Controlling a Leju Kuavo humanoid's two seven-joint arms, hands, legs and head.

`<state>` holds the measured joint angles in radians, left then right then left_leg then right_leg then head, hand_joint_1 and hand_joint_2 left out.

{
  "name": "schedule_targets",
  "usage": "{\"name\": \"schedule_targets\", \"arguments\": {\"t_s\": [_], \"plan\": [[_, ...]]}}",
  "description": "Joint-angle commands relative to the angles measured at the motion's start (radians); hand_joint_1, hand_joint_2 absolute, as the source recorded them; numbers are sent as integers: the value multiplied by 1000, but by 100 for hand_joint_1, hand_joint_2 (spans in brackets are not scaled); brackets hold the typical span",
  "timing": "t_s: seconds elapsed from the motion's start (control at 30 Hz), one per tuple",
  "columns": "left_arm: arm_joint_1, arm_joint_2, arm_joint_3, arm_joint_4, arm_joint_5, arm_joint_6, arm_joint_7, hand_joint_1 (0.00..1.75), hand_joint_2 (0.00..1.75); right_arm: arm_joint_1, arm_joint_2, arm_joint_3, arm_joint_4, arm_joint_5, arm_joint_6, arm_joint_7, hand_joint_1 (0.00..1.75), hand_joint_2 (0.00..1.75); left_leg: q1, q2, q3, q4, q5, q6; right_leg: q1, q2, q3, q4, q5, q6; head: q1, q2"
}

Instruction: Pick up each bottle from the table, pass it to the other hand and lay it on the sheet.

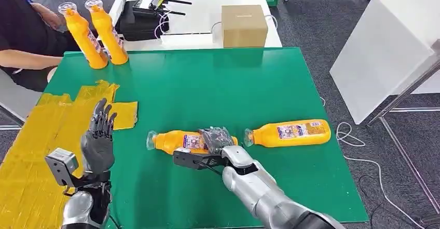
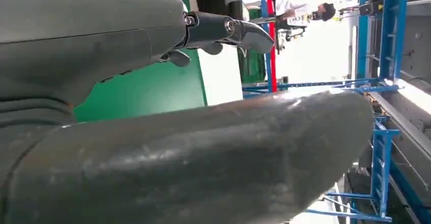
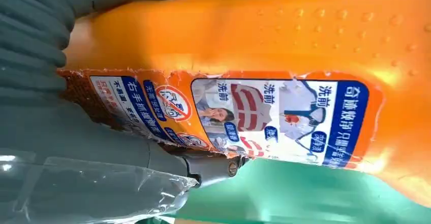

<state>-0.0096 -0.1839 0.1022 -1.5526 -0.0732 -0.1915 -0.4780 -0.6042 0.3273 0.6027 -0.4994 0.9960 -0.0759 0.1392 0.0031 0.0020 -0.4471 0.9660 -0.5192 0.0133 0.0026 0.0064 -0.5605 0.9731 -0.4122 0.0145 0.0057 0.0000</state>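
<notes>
The right hand grasps the lying orange bottle at mid-body on the green table, near its middle. The left hand is raised, fingers released, beside the yellow sheet at the table's left edge. A second bottle lies just right; open green surface extends beyond both.

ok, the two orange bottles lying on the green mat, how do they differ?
The nearer lying bottle has the right hand on its body; the farther lying bottle lies untouched. The nearer one lies closer to the yellow sheet. Both lie on their sides, caps toward the left hand.
</notes>
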Motion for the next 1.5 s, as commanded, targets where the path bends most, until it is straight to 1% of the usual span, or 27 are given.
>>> {"name": "schedule_targets", "arguments": {"t_s": [0.03, 0.07, 0.1, 0.13, 0.2, 0.23, 0.33, 0.4, 0.53, 0.9, 1.0, 1.17, 1.2, 1.33, 1.47, 1.5], "plan": [[22, -38, 42, 38, 105, -39, 56, 0, 175, 76, -20, -73, -149, -89, -121, -117, 175, 175, 1, -2, -2, 0, 1, 0, 1, -2, 0, -1, 1, 1, 0, 0], [55, -51, 56, 36, 178, -77, 67, 0, 175, 121, -34, -55, -242, -92, -124, -122, 175, 175, 0, -1, 0, -1, 0, 0, 0, -1, 0, -1, 0, 1, 0, 0], [93, -66, 75, 53, 338, -185, 130, 0, 175, 181, -54, -28, -367, -106, -108, -114, 175, 175, 0, 0, 1, -2, 0, 0, 0, 0, 1, -2, 0, 1, 0, 0], [126, -75, 82, 70, 436, -250, 165, 0, 175, 213, -67, -2, -437, -122, -87, -118, 175, 175, 1, 0, 1, -3, 0, 0, 0, 0, 1, -3, 0, 1, 0, 0], [177, -106, 93, 68, 444, -282, 155, 0, 175, 282, -89, 33, -567, -139, -92, -117, 175, 175, 0, 2, 2, -3, -1, 0, -1, 2, 1, -2, -1, 1, 0, 0], [187, -111, 89, 66, 439, -290, 151, 0, 175, 305, -95, 41, -608, -145, -100, -120, 175, 175, 0, 2, 2, -3, -2, 0, 0, 2, 2, -3, -1, 1, 0, 0], [203, -114, 70, 77, 475, -328, 190, 0, 175, 335, -114, 61, -674, -162, -97, -127, 175, 175, 0, -2, -4, -1, -1, 0, 0, -3, -2, -2, -1, 1, 0, 0], [203, -115, 70, 75, 457, -317, 178, 0, 175, 333, -115, 60, -670, -168, -94, -126, 175, 175, -1, -1, -6, -1, 0, 0, -1, -1, -6, -1, -1, 1, 0, 0], [188, -108, 78, 93, 457, -324, 173, 0, 175, 315, -103, 44, -630, -186, -104, -145, 175, 175, 0, -1, -8, -1, 0, 0, -1, -1, -6, -2, 0, 1, 0, 0], [187, -112, 90, 97, 456, -331, 173, 0, 175, 318, -105, 38, -644, -188, -97, -151, 175, 175, 1, -1, -7, -1, -1, 0, 0, -1, -6, -2, 0, 1, 0, 0], [184, -111, 72, 102, 438, -335, 174, 0, 175, 297, -94, 27, -616, -197, -89, -149, 175, 175, 1, -1, -7, -1, -1, 0, 1, -1, -5, -2, 0, 1, 0, 0], [166, -104, 2, 117, 421, -342, 167, 0, 175, 228, -46, 23, -496, -231, -56, -153, 175, 175, 1, 0, -8, -1, 0, -1, 0, -1, -6, -2, 1, 1, 0, 0], [164, -109, -2, 118, 418, -338, 167, 0, 175, 227, -41, 26, -492, -229, -56, -151, 175, 175, 1, 0, -8, -1, 0, -1, 0, -1, -7, -1, 0, 1, 0, 0], [155, -90, -66, 131, 412, -317, 146, 0, 175, 183, 4, 69, -395, -246, -43, -172, 175, 175, 2, 0, -8, -1, 0, -1, 1, 0, -6, -2, 1, 1, 0, 0], [156, -71, -72, 139, 437, -305, 128, 0, 175, 195, 22, 173, -390, -248, -16, -169, 175, 175, 0, 1, -7, -2, 0, -1, -1, 0, -7, -1, 0, 0, 0, 0], [158, -70, -70, 138, 438, -306, 127, 0, 175, 202, 22, 188, -389, -250, -12, -166, 175, 175, 1, 1, -5, -3, 0, -1, 1, 1, -5, -3, 0, 0, 0, 0]]}}
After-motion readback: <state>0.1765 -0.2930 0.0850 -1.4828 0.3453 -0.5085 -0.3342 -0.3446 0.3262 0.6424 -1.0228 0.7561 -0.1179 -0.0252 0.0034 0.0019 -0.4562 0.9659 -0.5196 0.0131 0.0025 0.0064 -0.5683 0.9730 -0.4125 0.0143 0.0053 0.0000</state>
